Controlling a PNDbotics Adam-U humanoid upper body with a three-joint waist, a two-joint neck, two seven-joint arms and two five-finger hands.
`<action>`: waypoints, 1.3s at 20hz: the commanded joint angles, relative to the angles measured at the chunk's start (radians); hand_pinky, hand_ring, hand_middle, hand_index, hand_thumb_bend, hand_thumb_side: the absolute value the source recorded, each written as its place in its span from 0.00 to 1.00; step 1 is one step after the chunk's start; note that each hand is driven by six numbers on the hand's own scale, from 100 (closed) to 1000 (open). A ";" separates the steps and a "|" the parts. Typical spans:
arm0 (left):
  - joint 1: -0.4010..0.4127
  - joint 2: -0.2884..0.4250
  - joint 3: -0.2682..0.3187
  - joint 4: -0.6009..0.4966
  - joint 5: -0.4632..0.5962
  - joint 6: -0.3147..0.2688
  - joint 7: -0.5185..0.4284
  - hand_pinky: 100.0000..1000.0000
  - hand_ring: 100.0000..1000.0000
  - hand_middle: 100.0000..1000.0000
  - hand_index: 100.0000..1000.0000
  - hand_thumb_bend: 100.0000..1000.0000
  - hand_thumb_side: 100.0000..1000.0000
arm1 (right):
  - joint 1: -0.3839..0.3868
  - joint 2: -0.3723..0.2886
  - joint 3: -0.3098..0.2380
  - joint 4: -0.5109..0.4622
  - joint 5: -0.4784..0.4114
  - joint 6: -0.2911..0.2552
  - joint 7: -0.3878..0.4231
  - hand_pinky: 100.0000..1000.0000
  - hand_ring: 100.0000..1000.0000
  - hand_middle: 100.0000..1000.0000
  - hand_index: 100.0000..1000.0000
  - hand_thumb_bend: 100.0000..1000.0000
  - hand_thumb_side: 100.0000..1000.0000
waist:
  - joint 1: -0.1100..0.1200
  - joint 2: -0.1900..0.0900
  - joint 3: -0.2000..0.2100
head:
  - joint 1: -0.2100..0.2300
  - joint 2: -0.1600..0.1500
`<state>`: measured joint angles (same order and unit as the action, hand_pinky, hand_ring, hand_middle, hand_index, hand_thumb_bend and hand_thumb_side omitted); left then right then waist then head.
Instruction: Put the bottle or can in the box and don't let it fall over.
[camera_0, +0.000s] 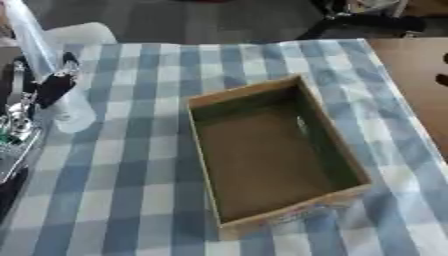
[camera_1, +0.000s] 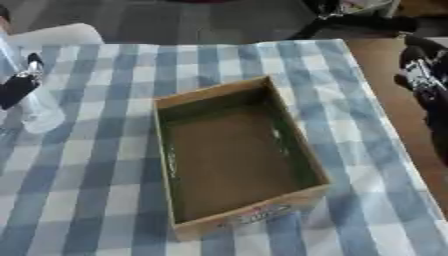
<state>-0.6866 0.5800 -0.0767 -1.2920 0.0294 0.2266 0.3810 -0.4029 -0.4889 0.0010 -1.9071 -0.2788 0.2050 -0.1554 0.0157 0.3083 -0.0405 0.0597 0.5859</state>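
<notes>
A clear bottle tilts at the table's left edge beside an open cardboard box.

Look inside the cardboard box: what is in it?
The cardboard box shows only its bare brown floor. The clear bottle is outside, held in the left hand. The near wall hides the floor strip just behind it.

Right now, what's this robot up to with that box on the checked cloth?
The robot's left hand has its fingers round a clear plastic bottle at the left edge of the table, which has a blue-and-white checked cloth. The bottle stands tilted, well to the left of the open cardboard box, which lies in the middle with nothing in it. The right hand shows at the right edge, away from both; its fingers are hard to make out.
</notes>
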 joint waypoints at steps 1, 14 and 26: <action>-0.013 0.042 0.009 -0.034 -0.001 -0.009 0.008 0.26 0.37 0.09 0.08 0.00 0.32 | -0.006 -0.018 -0.008 -0.009 -0.009 -0.002 0.001 0.92 1.00 1.00 0.87 0.00 0.50 | 0.001 -0.030 -0.001 | -0.001 -0.002; -0.025 0.055 -0.056 -0.312 0.019 -0.013 -0.049 0.27 0.37 0.06 0.07 0.00 0.21 | -0.007 -0.025 -0.013 -0.014 -0.015 -0.008 -0.002 0.92 1.00 1.00 0.87 0.00 0.49 | 0.008 -0.053 -0.002 | -0.031 0.018; -0.071 -0.064 -0.167 -0.453 -0.001 0.060 -0.178 0.27 0.37 0.05 0.07 0.00 0.24 | -0.002 -0.030 -0.037 -0.019 -0.025 -0.018 -0.025 0.92 1.00 1.00 0.87 0.00 0.48 | 0.013 -0.073 -0.007 | -0.041 0.025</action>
<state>-0.7358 0.5174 -0.2401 -1.7263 0.0374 0.2843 0.2137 -0.3950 -0.4893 -0.0209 -1.9073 -0.2966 0.1895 -0.1739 0.0295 0.2643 -0.0477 0.0226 0.6096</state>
